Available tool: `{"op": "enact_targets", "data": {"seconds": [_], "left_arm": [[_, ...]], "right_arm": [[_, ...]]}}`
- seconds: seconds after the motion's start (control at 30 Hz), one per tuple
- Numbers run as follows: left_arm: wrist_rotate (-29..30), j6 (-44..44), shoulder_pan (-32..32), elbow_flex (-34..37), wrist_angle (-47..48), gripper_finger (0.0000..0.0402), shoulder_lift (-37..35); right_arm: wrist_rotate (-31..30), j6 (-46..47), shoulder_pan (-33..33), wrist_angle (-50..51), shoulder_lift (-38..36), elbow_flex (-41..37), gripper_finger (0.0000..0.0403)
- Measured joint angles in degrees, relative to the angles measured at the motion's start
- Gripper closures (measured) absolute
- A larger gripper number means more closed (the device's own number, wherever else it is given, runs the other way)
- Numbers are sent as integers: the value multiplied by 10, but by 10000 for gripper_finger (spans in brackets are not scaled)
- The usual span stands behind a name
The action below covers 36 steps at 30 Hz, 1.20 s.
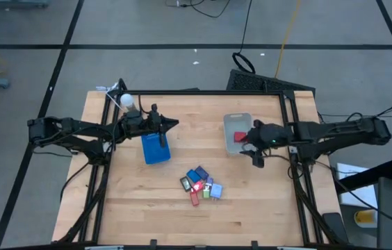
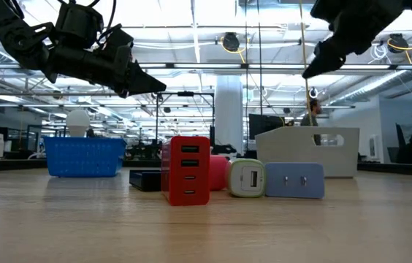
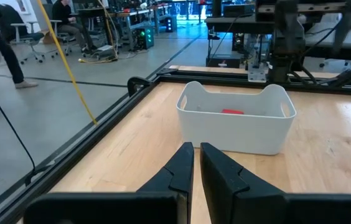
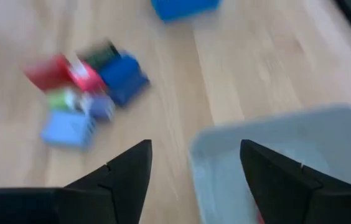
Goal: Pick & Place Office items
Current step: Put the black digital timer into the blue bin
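The office items lie in a small pile of red, blue, green and black blocky pieces at the table's near middle; the low view shows a red piece standing upright on the table. One red item sits inside the grey-white bin. My left gripper hovers shut above the blue tray, holding nothing, and points toward the bin. My right gripper is open in the air at the bin's near edge, with the pile ahead of it.
The blue tray stands left of the pile and the bin right of it. Black frame rails run along the table's edges. Bare wood lies between the pile and the near edge. People sit in the room beyond.
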State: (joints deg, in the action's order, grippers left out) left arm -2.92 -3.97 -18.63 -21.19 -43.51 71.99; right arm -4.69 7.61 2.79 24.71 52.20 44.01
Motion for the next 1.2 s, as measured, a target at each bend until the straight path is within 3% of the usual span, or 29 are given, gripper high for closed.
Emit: {"op": "enact_targets", "data": {"seconds": [0.2, 0.37, 0.53, 0.73, 0.87, 1.1, 1.2], "left_arm": [[0, 10, 0, 0, 0, 371, 0], [0, 12, 0, 0, 0, 371, 0], [-1, 13, 0, 0, 1, 371, 0], [0, 13, 0, 0, 33, 371, 0], [0, 26, 0, 0, 53, 371, 0], [-18, -9, 1, 0, 37, 371, 0], [-17, 30, 4, 0, 26, 371, 0]], "right_arm": [[0, 4, 13, -273, -70, -152, 215], [1, -27, -3, -458, -135, -274, 305], [15, -51, -31, -548, -215, -366, 392], [18, -75, -36, -600, -263, -429, 392], [29, -99, -36, -571, -262, -429, 401], [93, -161, -36, -606, -261, -430, 396], [93, -193, -38, -632, -262, -430, 401]]}}
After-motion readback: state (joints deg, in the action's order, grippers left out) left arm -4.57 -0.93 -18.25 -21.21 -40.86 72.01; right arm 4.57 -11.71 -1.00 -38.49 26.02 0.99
